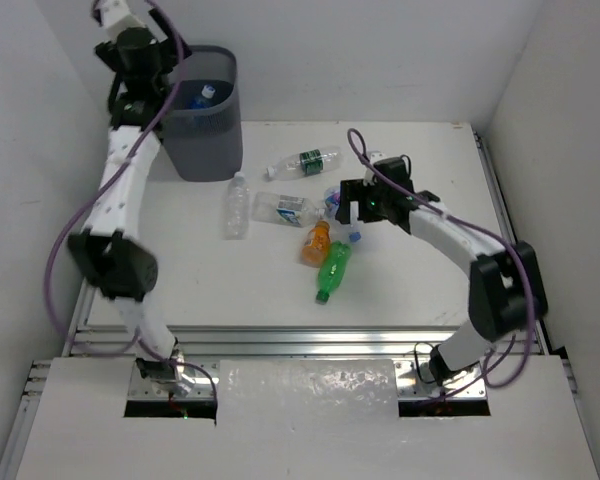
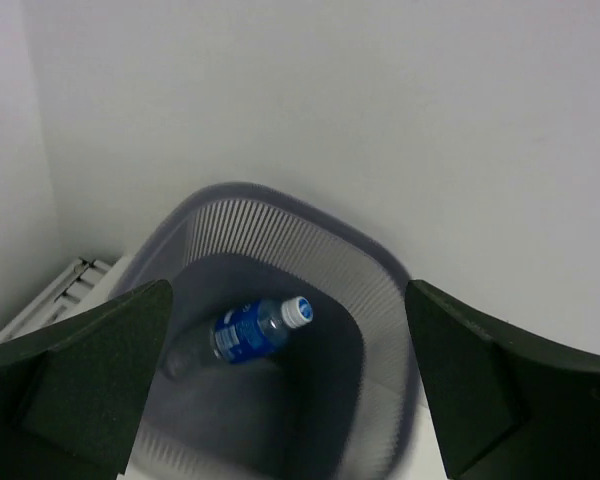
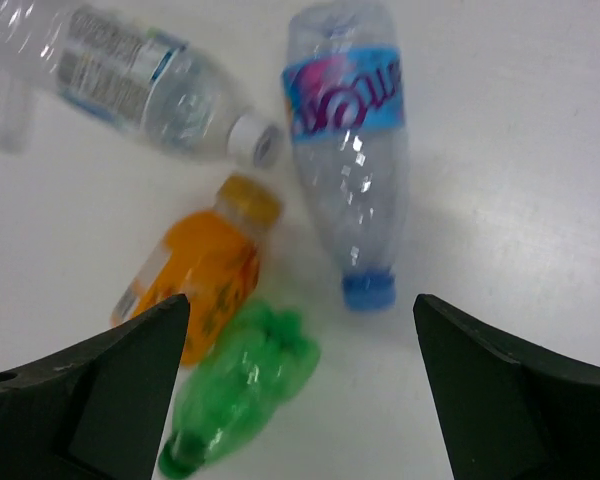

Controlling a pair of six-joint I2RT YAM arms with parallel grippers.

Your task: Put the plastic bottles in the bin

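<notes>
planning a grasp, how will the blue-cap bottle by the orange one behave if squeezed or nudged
The blue-cap bottle looks empty and dented, so probably light and apt to crumple when squeezed. Lying on its round side, it may roll if nudged.

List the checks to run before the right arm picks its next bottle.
1. Left gripper open and empty above the bin: ok.
2. Blue-label bottle lying inside the bin: ok.
3. Right gripper open over the blue-cap bottle: ok.
4. Gap between blue-cap bottle and white-cap bottle: cannot tell.
5. Orange bottle and green bottle apart: not ok, they touch.
6. Table free of bottles: not ok, six remain.
</notes>
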